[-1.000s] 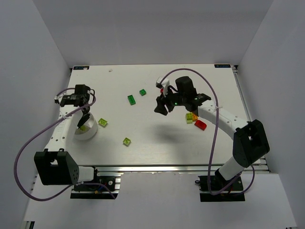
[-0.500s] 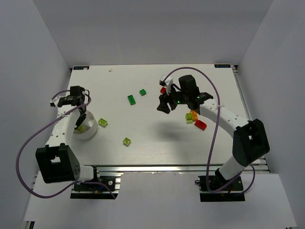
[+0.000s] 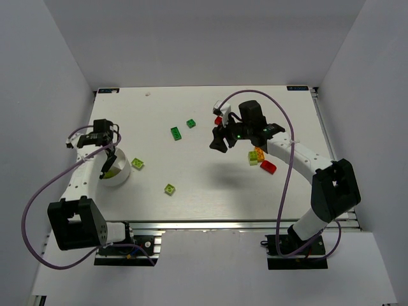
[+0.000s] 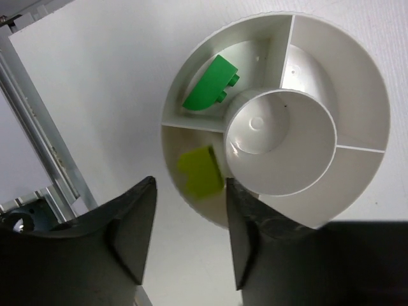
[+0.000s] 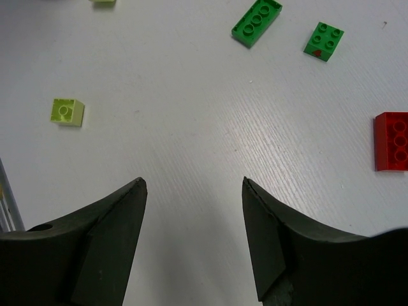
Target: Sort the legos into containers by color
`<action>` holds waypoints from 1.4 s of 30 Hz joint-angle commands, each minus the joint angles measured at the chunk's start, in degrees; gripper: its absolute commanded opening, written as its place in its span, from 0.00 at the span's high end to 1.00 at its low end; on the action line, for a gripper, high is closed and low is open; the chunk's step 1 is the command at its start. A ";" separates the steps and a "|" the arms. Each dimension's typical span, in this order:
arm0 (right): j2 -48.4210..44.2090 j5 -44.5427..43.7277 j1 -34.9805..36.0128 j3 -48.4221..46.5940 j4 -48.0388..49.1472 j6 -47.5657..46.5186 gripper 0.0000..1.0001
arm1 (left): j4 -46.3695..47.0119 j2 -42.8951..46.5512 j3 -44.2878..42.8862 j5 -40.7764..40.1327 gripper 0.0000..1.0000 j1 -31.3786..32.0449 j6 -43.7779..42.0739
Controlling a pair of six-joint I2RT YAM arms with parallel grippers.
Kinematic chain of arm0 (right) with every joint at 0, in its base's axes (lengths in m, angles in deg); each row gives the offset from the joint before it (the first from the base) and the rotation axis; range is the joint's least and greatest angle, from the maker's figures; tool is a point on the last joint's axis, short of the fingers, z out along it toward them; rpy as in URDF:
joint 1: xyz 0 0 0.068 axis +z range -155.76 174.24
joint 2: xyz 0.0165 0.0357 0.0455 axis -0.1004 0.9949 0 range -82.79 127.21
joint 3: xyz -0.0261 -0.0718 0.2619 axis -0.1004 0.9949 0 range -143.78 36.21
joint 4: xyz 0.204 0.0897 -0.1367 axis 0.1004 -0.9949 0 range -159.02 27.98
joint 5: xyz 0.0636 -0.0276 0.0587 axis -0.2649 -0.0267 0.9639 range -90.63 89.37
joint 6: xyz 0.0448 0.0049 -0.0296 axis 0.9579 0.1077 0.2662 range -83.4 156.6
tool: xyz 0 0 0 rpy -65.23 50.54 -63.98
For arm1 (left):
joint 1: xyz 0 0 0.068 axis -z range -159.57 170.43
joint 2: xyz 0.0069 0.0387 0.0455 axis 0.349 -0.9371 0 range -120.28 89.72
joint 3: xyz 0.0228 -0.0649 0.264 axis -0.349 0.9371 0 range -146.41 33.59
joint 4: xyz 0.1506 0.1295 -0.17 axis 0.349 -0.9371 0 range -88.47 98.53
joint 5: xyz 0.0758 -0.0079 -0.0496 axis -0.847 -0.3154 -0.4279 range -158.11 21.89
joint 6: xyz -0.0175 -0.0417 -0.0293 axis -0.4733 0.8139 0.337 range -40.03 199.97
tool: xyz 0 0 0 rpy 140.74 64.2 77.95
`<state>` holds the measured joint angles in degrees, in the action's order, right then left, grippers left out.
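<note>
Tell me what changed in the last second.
The left claw swung slightly left over the round white divided plastic dish and now stands open; a lime green plastic brick lies free in the compartment below it, apparently just let go. The right claw edged slightly farther out, open and empty. Dish and loose bricks on the white table did not move.

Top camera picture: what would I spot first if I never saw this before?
Bright little bricks dotted over the white table: a long green brick near the middle, a red brick beside the right arm. At the left, the round white dish holds a dark green brick and a lime brick in separate compartments.
</note>
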<state>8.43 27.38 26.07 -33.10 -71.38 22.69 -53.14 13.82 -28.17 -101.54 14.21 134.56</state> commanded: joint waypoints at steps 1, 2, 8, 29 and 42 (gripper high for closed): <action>-0.43 1.43 -0.28 -2.22 -0.13 -0.15 0.33 | 0.15 3.21 1.02 -0.58 0.40 -0.29 2.10; -0.43 1.52 -0.28 -2.22 -0.13 -0.24 0.33 | 0.06 3.30 1.11 -0.58 0.37 -0.29 2.36; -0.69 3.01 -0.28 -2.75 -1.53 -1.81 0.33 | -0.64 4.88 -0.55 0.20 0.30 -0.29 2.98; 9.23 -16.49 -20.14 -13.65 -25.79 2.93 0.30 | 43.20 22.55 15.61 53.37 0.05 -0.29 -5.46; 9.33 -17.82 -19.44 -7.68 -27.02 10.92 0.34 | 47.08 23.08 17.46 57.07 0.05 -0.20 -2.56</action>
<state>18.94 8.74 6.01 -42.70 -97.98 29.83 -7.76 35.61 -11.08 -46.31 14.12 131.15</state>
